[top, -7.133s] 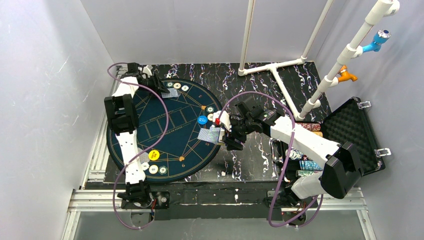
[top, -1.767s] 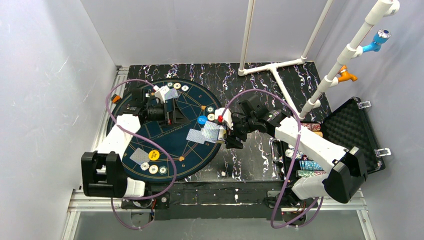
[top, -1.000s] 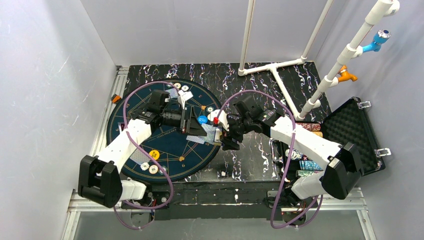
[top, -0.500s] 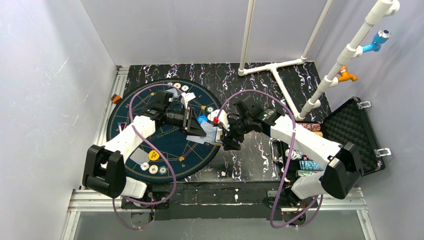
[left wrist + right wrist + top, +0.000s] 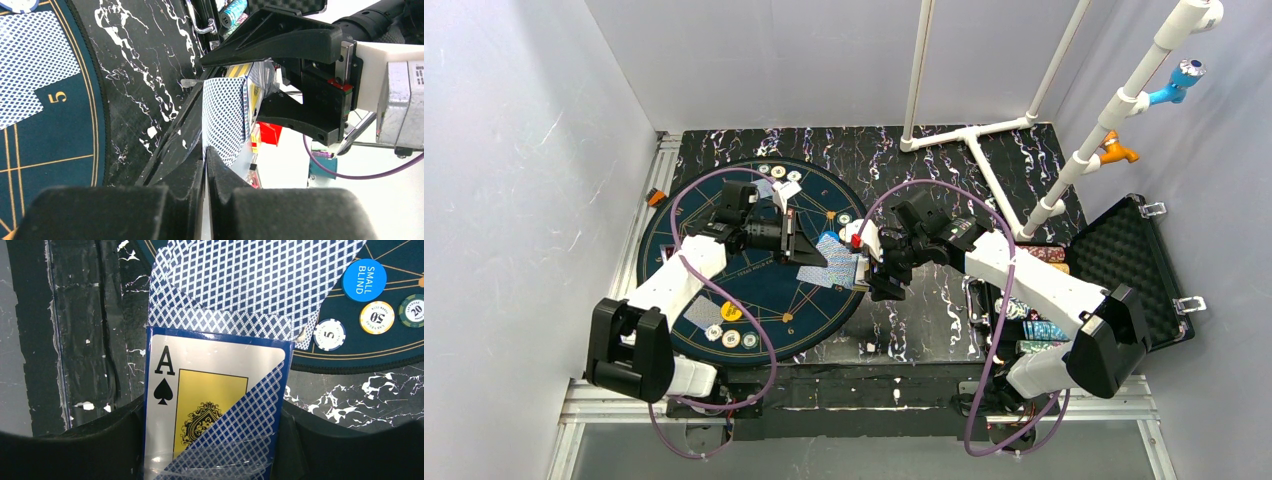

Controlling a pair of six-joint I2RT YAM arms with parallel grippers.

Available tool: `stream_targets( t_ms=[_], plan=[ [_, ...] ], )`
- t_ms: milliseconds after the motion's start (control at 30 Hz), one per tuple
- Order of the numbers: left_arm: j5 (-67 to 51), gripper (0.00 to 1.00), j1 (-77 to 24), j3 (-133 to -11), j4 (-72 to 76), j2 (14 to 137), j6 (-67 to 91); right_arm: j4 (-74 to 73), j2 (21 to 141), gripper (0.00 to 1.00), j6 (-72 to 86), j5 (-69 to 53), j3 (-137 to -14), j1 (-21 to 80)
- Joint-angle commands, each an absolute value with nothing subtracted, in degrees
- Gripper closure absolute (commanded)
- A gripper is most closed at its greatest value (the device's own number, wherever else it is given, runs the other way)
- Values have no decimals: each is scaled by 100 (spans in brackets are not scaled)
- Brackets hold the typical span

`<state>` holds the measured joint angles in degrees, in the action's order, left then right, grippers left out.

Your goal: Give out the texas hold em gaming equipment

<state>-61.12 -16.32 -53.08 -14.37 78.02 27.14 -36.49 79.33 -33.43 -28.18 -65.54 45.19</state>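
— What's in here, big things first?

— White walls are boxing in a black marbled table (image 5: 924, 170). A round blue mat (image 5: 764, 295) is covering its left half, and an open foam case (image 5: 1129, 255) is sitting at the right edge.

— And the arms?

— They're meeting mid-frame, over the mat's right rim. The right gripper (image 5: 215, 455) is clamping the card box (image 5: 210, 390), jaws about half-wide around it.

— The card itself?

— One card (image 5: 225, 120) is poking out of the box toward the left of the overhead view. Its long axis is running from the box to the left gripper (image 5: 205, 155), whose jaws are pinching shut on the free end. I'm guessing a straight leftward pull is what's called for.

— Room for that?

— Flat mat underneath. Two other (image 5: 25, 65), overlapping cards are lying by the five, with chips (image 5: 376, 316) sitting near the rim.
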Motion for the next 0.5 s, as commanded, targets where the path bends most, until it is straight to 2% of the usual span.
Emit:
stream_targets(
  t_ms=[0,167,267,467],
  plan=[
    [-6157,100,-1528,-5165,-1254,7463,2702,-3366,7665,99,-3454,-3048,-6624,4564],
    [-6346,97,-1212,-5251,-1361,7371,2616,-3366,7655,99,-3471,-2981,-6566,4562],
    [-6428,100,-990,-5375,-1587,7329,2419,-3371,7688,99,-3478,-2971,-6570,4562],
    [-6654,100,-459,-5676,-2291,7267,1757,-3357,7733,99,-3480,-2979,-6592,4562]
  ],
)
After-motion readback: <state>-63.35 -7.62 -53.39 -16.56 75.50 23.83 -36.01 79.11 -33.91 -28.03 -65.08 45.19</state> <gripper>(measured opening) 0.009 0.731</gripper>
